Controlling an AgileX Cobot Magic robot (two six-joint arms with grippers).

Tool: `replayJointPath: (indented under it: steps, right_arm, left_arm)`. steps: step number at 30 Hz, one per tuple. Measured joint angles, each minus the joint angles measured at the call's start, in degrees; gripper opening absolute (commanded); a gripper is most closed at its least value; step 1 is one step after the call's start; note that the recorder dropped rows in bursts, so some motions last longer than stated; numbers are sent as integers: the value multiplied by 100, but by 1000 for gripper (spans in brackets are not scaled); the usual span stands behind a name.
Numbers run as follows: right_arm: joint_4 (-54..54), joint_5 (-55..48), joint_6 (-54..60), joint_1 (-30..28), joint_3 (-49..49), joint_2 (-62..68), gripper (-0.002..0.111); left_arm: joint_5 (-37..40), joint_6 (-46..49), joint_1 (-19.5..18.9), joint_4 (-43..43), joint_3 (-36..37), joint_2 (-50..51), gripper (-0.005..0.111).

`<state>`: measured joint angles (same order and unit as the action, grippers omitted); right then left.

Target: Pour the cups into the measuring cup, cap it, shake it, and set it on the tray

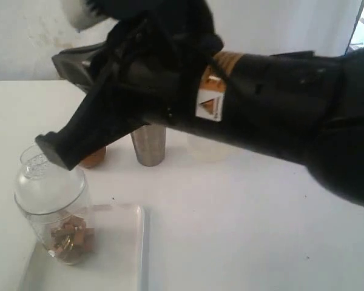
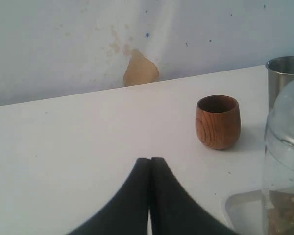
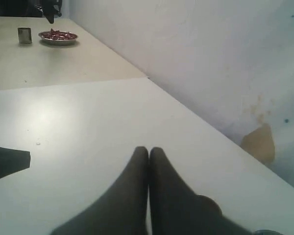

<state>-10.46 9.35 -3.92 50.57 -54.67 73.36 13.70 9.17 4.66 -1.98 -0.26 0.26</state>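
Left pincer point(image 2: 150, 162) and right pincer point(image 3: 148, 150): both pressed together, empty | measuring cup point(image 1: 54, 218) capped, on tray point(image 1: 126, 254) | lift your arm away without nudging it.

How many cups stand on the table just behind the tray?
2: the wooden cup and the steel tumbler, side by side behind the tray; the arm overhead may hide others.
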Motion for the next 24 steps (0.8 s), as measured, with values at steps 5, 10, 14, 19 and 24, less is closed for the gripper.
replayJointPath:
  steps: [5, 10, 14, 19, 24]
  right_arm:
    - [0, -997, 0, 0, 0, -858, 0]
    - [0, -2183, 156, 0, 5, -1643, 0]
    - [0, -2534, 201, 0, 235, -2462, 0]
    - [-39, -3076, 201, 0, 551, -3444, 0]
    - [-151, -3213, 201, -12, 589, -3995, 0]
  left_arm:
    - [0, 0, 0, 0, 0, 0, 0]
    - [0, 0, 0, 0, 0, 0, 0]
    - [0, 0, 0, 0, 0, 0, 0]
    - [0, 0, 0, 0, 0, 0, 0]
    - [0, 0, 0, 0, 0, 0, 0]
